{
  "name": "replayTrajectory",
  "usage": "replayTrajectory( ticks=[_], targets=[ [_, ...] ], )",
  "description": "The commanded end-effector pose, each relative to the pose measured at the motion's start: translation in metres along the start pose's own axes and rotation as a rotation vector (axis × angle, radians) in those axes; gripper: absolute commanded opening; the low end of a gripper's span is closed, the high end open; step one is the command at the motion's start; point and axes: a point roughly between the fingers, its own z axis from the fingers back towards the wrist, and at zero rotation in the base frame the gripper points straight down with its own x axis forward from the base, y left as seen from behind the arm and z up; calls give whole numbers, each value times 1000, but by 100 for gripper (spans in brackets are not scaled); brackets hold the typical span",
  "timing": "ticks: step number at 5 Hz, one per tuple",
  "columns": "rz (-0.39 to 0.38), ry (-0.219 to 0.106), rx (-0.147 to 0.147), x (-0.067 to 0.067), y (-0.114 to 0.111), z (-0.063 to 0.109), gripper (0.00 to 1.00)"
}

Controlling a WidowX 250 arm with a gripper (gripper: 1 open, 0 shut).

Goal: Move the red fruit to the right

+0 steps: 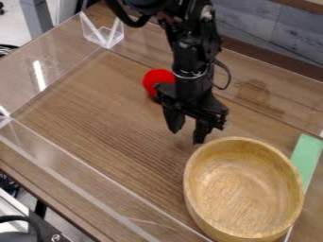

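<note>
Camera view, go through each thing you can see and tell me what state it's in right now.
gripper: pointing down, jaws spread open, nothing between them.
red fruit: resting on the table behind the gripper, partly hidden by it, not held.
wooden bowl: upright, empty, at the near right.
table: wood surface inside clear walls.
green strip: at the right edge, beside the bowl.

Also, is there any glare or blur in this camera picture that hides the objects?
In the camera view, pale glare streaks lie along the clear plastic walls at left; the gripper, jaws apart, looks slightly soft; the red fruit is partly hidden behind the arm, not by glare; the wooden bowl is evenly lit.
</note>
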Motion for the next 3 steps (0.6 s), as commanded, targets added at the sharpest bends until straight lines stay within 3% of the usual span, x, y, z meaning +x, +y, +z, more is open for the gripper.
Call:
replayTrajectory(
  ticks=[1,2,3],
  targets=[
    [-10,-53,1,11,-4,13,0],
    [-11,-59,3,12,-4,14,0],
    [-17,-60,3,13,-6,16,100]
  ],
)
